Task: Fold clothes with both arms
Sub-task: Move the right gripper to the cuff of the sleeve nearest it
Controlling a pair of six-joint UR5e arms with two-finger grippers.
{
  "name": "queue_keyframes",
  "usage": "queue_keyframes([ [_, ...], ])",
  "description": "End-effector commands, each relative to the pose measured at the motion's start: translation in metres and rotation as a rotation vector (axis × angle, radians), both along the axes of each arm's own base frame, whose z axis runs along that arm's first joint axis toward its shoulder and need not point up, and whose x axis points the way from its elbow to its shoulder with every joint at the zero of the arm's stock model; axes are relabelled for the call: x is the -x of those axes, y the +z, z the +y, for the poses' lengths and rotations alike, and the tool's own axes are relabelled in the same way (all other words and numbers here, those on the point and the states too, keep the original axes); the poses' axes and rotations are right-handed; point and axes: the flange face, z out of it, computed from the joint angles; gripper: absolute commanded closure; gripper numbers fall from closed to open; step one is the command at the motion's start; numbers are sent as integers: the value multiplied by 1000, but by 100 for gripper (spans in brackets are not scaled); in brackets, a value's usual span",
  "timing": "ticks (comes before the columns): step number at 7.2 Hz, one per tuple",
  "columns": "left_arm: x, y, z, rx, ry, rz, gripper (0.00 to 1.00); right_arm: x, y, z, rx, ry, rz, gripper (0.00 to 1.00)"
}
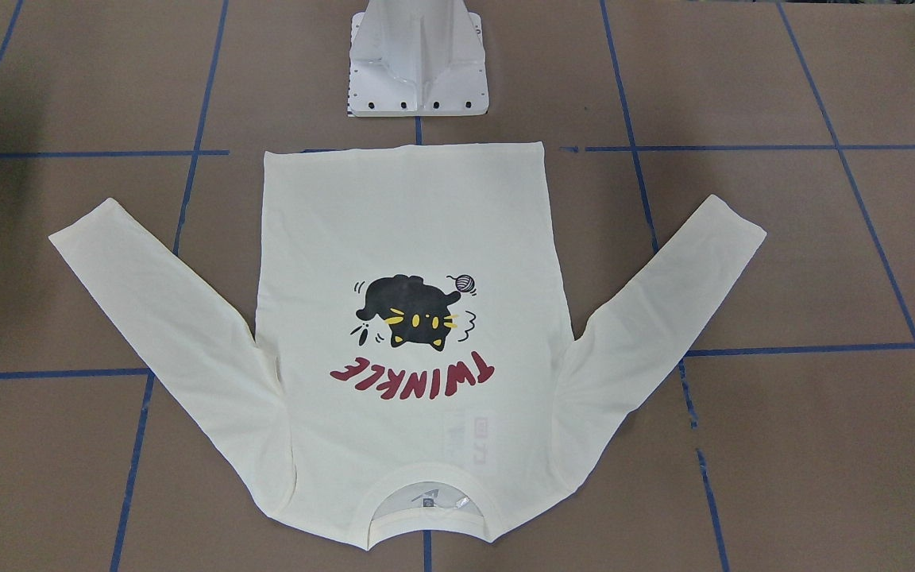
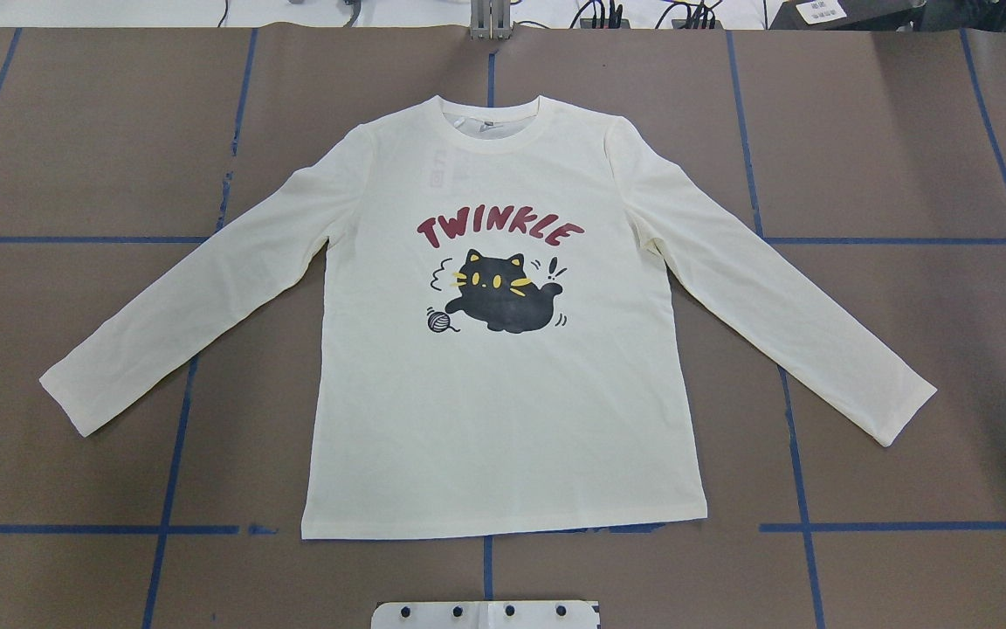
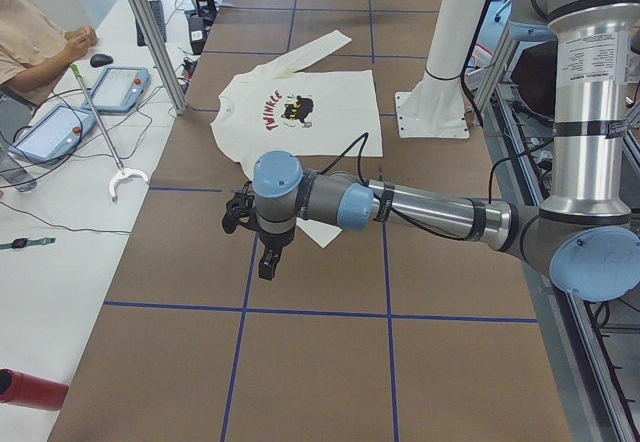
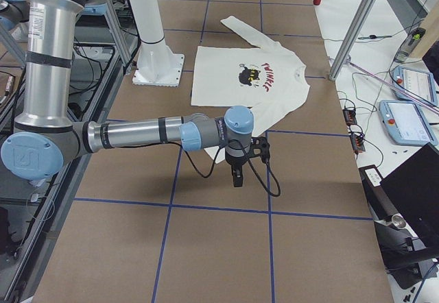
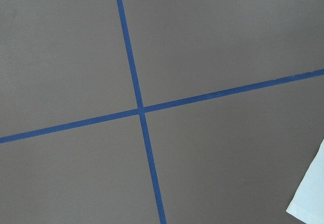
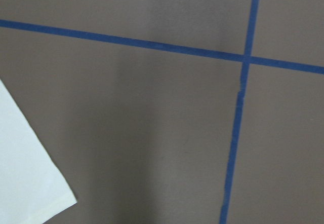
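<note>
The cream-white long-sleeved shirt (image 2: 503,419) lies flat and face up on the brown table, both sleeves spread out and angled toward the hem. Its black cat print and red "TWINKLE" show (image 1: 414,314). In the exterior left view my left gripper (image 3: 268,262) hangs above the table just beyond the near sleeve's cuff. My right gripper (image 4: 236,176) hangs likewise off the other cuff in the exterior right view. Whether either is open or shut I cannot tell. Each wrist view shows only a cuff corner (image 5: 310,199) (image 6: 25,173) on bare table.
The white pedestal base (image 1: 418,67) stands just behind the shirt's hem. Blue tape lines (image 2: 180,437) grid the table. A person sits at a side desk with pendants (image 3: 50,132); a red cylinder (image 3: 30,387) lies there. The same pendants (image 4: 405,121) show from the other end.
</note>
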Motion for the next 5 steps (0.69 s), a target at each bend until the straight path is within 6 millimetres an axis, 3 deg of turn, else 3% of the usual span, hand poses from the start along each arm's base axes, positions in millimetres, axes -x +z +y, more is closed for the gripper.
queue_keyframes([
  [1,-58,-15,2,-40,94,107,0,70,-32,11,5,-117,-106,0],
  [2,-72,-19,2,-35,94,118,0,106,-39,17,-32,-137,-83,0],
  [3,-72,-22,2,-49,94,122,0,139,-51,27,0,-103,-119,0],
  [4,-73,-22,3,-51,99,125,0,157,-43,48,-36,-71,-118,0],
  [5,-74,-24,3,-51,99,130,0,162,-16,69,-116,-47,-91,0],
])
